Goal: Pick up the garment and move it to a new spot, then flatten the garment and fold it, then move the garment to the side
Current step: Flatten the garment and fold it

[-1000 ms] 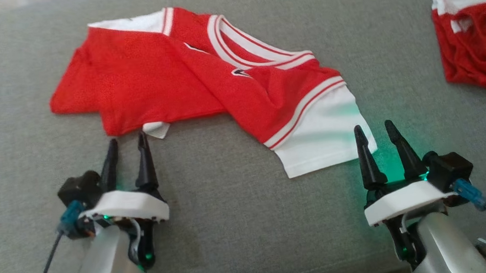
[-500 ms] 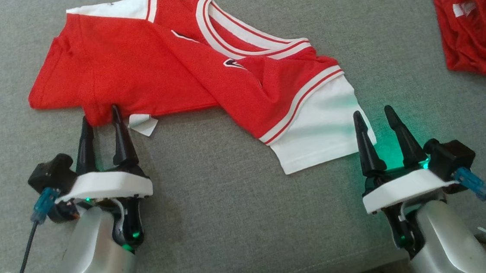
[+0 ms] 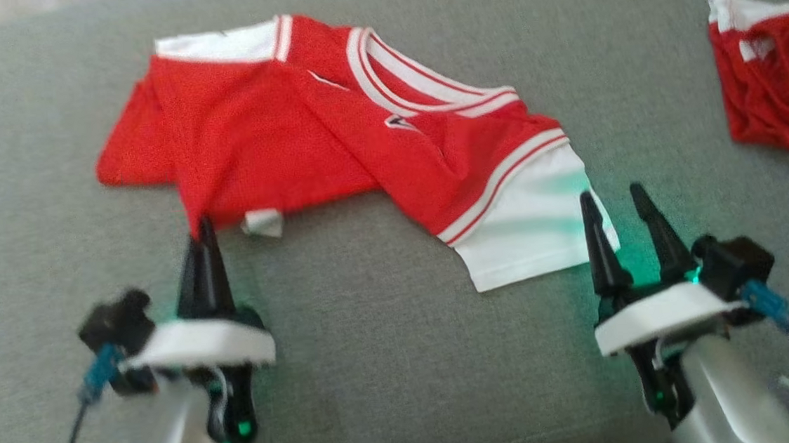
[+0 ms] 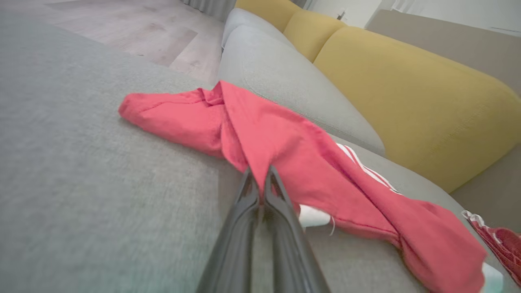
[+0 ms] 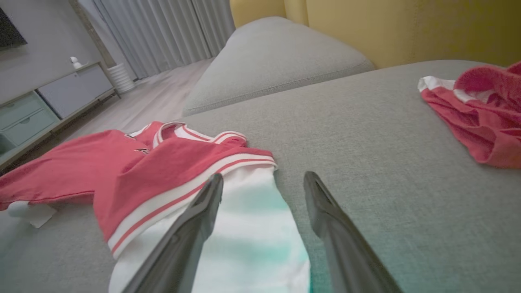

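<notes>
Silver forearms [image 3: 172, 436] carry white collars [image 3: 200, 344], black tapered gripper fingers [image 3: 597, 251], blue connectors [image 3: 767, 305].

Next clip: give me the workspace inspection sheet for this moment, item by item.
Surface: grey sofa seat, fabric.
Job's things: red jersey, crumpled, white sleeve nearest the right arm.
Clutter: second red garment, bunched at the far right.
Grippers: left gripper, jaws shut on the jersey's near hem; right gripper, jaws open at the white sleeve's edge.
Cables: left cable and right cable, blue plugs, off the jersey.
Surroundings: yellow cushions, wood floor, curtains, cabinet.
</notes>
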Controlling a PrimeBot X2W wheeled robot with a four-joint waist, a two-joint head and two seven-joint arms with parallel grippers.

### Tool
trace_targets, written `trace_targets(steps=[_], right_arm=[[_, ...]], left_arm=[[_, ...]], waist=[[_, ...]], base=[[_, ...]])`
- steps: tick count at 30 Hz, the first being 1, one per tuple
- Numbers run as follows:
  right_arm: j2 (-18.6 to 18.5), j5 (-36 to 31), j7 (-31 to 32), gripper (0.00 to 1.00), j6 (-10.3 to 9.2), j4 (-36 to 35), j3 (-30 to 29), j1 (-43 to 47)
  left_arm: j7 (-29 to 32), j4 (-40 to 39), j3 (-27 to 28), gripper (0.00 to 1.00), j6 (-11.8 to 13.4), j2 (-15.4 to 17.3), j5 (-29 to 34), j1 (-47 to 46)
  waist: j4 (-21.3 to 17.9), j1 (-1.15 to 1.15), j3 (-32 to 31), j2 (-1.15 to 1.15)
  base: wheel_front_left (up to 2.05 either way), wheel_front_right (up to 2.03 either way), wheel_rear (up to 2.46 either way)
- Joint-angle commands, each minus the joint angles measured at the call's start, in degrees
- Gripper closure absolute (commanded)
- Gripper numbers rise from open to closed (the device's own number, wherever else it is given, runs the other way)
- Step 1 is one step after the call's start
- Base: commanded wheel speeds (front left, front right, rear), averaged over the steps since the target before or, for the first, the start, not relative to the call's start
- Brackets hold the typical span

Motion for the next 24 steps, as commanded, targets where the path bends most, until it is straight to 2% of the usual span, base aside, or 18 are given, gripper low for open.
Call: trace_targets(steps=[1, 5, 9, 15, 16, 17, 18, 24], right_arm=[[-0.1, 0.7, -0.4, 0.00, 0.20, -0.9, 1.0, 1.7], [-0.1, 1.1, -0.4, 0.00, 0.20, 0.0, 1.1, 3.7], [-0.1, 1.3, -0.4, 0.00, 0.20, 0.6, 1.5, 5.2], [-0.1, 1.3, -0.4, 0.00, 0.20, 0.6, 1.6, 5.7], [-0.1, 1.1, -0.4, 0.00, 0.20, 0.5, 1.6, 5.8], [-0.1, 1.0, -0.4, 0.00, 0.20, 0.4, 1.5, 5.8], [-0.1, 0.8, -0.4, 0.00, 0.20, 0.3, 1.4, 5.7], [-0.1, -0.9, -0.4, 0.00, 0.20, -1.9, 0.0, 5.1]], left_arm=[[-0.1, -3.0, 1.1, 1.00, 0.1, 0.5, 0.1, 2.7], [-0.1, -5.9, 1.3, 1.00, 0.1, 0.3, 0.4, 8.2], [-0.1, -6.4, 3.8, 1.00, 0.1, 0.3, 1.0, 13.5], [-0.1, -3.2, 7.8, 1.00, 0.2, 1.2, 7.1, 16.0], [-0.1, -2.9, 8.7, 0.76, 0.4, 1.0, 8.2, 15.6], [-0.1, -2.5, 9.2, 0.13, 0.6, 0.9, 9.6, 15.1], [-0.1, -2.2, 9.6, 0.00, 0.9, 0.9, 11.1, 14.5], [-0.1, -2.1, 11.6, 0.00, 4.0, 0.4, 19.7, 12.0]], waist=[[3.0, -0.01, -4.4, 0.00], [5.6, -0.01, -8.7, 0.00], [6.8, -0.01, -11.3, 0.00], [6.9, -0.01, -11.9, 0.00], [6.8, -0.01, -11.8, 0.00], [6.7, -0.01, -11.7, 0.00], [6.6, -0.01, -11.7, 0.00], [5.4, -0.01, -11.2, 0.00]], base=[[0.00, 0.00, 0.00], [0.00, 0.00, 0.00], [0.00, 0.00, 0.00], [0.00, 0.00, 0.00], [0.00, 0.00, 0.00], [0.00, 0.00, 0.00], [0.00, 0.00, 0.00], [0.00, 0.00, 0.00]])
